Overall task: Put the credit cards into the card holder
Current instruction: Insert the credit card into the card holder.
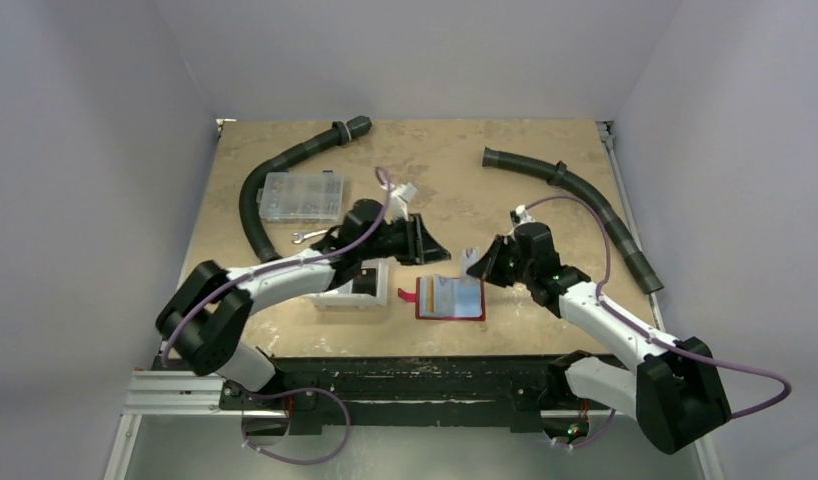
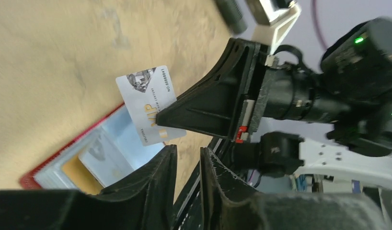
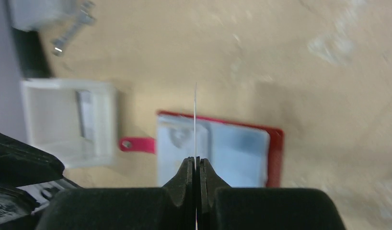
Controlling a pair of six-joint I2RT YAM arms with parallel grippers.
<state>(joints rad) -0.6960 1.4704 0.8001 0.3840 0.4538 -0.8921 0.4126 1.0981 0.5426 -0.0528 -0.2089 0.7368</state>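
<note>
Lower the VIP card (image 2: 145, 103), pinched edge-on by right gripper (image 3: 196, 162), squarely into red card holder (image 3: 276, 155) at frame centre; left gripper (image 2: 188, 152) slightly spread, empty.

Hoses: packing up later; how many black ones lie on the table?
2: the left hose curves past the clear box at far left; the right hose runs along the right edge.

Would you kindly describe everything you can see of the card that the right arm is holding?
The card is a thin plastic rectangle, pale grey, printed with a diamond picture, gold VIP lettering and a row of digits. The right gripper pinches one edge between shut jaws, so it stands on edge in the air above the open red card holder, touching nothing else.
</note>
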